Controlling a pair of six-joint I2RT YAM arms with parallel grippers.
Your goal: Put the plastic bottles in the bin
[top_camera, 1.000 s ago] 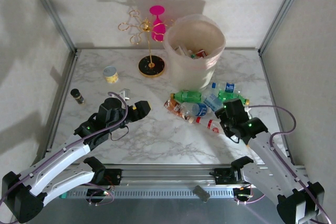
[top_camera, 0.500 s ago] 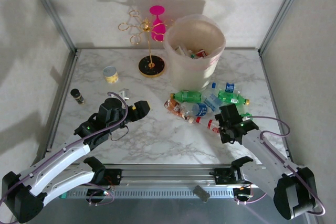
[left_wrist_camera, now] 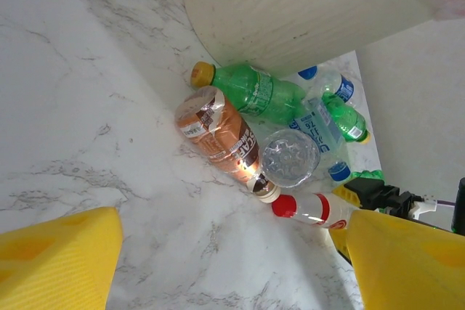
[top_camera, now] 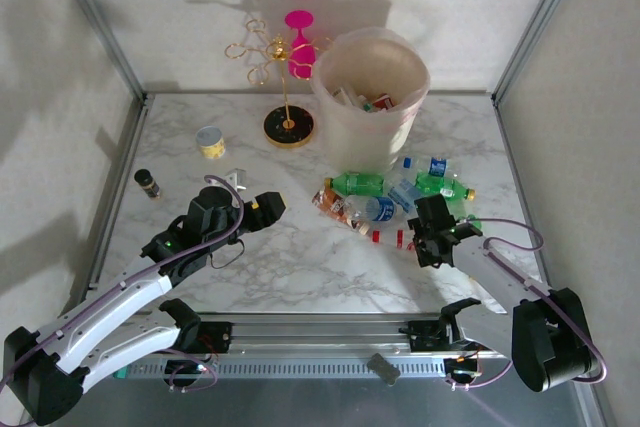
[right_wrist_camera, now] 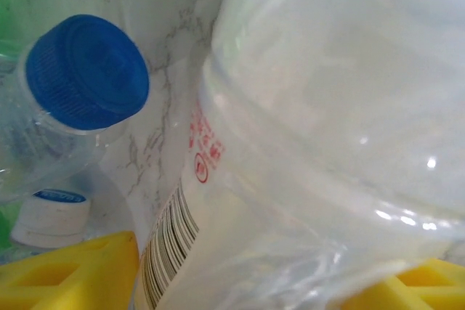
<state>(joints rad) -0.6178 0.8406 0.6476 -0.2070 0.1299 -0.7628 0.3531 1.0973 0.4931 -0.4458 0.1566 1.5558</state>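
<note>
the clear bottle (right_wrist_camera: 312,128) between the right fingers (right_wrist_camera: 65,274) runs off the top and right edges, cap end unseen. grip contact cannot be determined. beside those fingers, the blue-capped bottle (right_wrist_camera: 87,70) is cut by the left edge. the left fingers (left_wrist_camera: 51,259) are cut at the bottom edge.

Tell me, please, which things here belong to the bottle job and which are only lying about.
For the job: the plastic bottles heaped beside the bin, which has some bottles inside.
Only lying about: gold wire stand; pink glass; small cup with yellow band; dark vial.
</note>
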